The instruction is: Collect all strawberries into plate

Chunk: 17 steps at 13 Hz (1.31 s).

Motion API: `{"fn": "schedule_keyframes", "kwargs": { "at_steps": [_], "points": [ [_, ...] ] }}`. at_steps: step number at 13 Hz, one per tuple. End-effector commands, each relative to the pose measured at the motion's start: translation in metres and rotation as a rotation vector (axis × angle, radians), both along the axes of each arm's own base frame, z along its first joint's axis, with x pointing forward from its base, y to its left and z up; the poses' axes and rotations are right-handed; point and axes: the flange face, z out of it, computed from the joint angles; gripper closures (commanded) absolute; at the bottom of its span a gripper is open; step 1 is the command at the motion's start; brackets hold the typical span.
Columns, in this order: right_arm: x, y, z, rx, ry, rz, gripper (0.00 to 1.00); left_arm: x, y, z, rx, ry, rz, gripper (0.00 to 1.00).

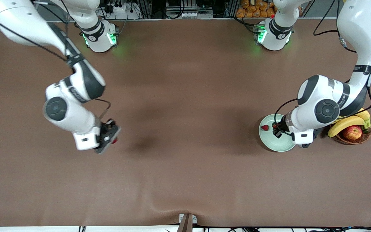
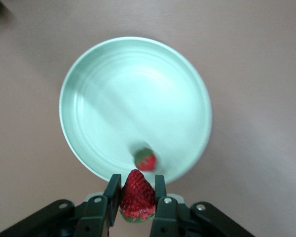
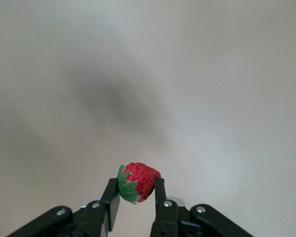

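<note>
- Your left gripper [image 2: 137, 197] is clamped on a strawberry [image 2: 136, 202], pointed tip out, green cap tucked back between the fingers [image 2: 113, 190]; in the left wrist view it sits at the bottom centre of the frame.
- That gripper hangs over the edge of the pale green plate [image 2: 89, 79], which fills the middle of the left wrist view.
- You've got one loose berry in the plate [image 2: 145, 159], red with a green cap, lying on the dish just above the held one in that view.
- In the front view the plate [image 1: 271, 141] shows at centre right, partly covered by the left arm's wrist, and the loose berry [image 1: 265, 128] is a small red spot near the plate's rim on the side toward the right arm's end of the table.
- Beside the plate, toward the left arm's end, sits a wicker basket [image 1: 364, 138] with bananas [image 1: 346, 124] and an apple [image 1: 352, 132].
- Your right gripper [image 3: 136, 197] is pinching another strawberry, the one with the leafy cap [image 3: 138, 181], cap turned to the side, at the bottom centre of the right wrist view.
- In the front view that right gripper [image 1: 113, 139] is at middle left, up over bare brown table [image 1: 185, 180], well apart from the plate.
</note>
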Motion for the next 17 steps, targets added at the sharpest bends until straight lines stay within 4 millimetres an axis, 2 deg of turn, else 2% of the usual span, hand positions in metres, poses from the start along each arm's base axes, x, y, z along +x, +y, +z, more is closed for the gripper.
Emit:
{"fn": "schedule_keyframes", "kwargs": {
  "at_steps": [1, 2, 4, 5, 7, 9, 11, 13, 14, 15, 17],
  "points": [
    [-0.013, 0.075, -0.009, 0.038, -0.023, 0.106, 1.0, -0.009, 0.026, -0.03, -0.018, -0.038, -0.027, 1.0],
    [-0.026, 0.109, -0.013, 0.062, -0.045, 0.152, 1.0, -0.007, 0.037, -0.044, -0.019, -0.058, -0.033, 1.0],
    [-0.046, 0.157, -0.029, 0.113, -0.077, 0.219, 1.0, -0.004, 0.046, -0.066, -0.032, -0.073, -0.044, 1.0],
    [-0.05, 0.172, -0.04, 0.153, -0.098, 0.229, 1.0, -0.003, 0.049, -0.07, -0.031, -0.075, -0.048, 0.88],
    [-0.061, 0.198, -0.071, 0.218, -0.118, 0.248, 1.0, -0.002, 0.049, -0.065, -0.024, -0.082, -0.043, 0.0],
    [-0.082, 0.229, -0.101, 0.264, -0.133, 0.278, 0.99, -0.001, 0.043, -0.043, 0.003, -0.1, -0.041, 0.0],
    [-0.104, 0.256, -0.125, 0.297, -0.163, 0.312, 0.97, -0.003, 0.019, -0.016, 0.011, -0.092, -0.063, 0.0],
    [-0.108, 0.26, -0.139, 0.276, -0.184, 0.325, 0.91, -0.003, -0.015, 0.009, 0.011, -0.094, -0.041, 0.0],
    [-0.107, 0.263, -0.138, 0.276, -0.188, 0.323, 0.5, -0.004, -0.033, 0.019, 0.003, -0.1, -0.032, 0.0],
    [-0.103, 0.263, -0.134, 0.281, -0.195, 0.312, 0.0, -0.006, -0.054, 0.025, -0.011, -0.106, -0.026, 0.0],
    [-0.092, 0.258, -0.121, 0.273, -0.201, 0.299, 0.0, -0.011, -0.099, 0.032, -0.027, -0.117, -0.019, 0.0]
  ]
}}
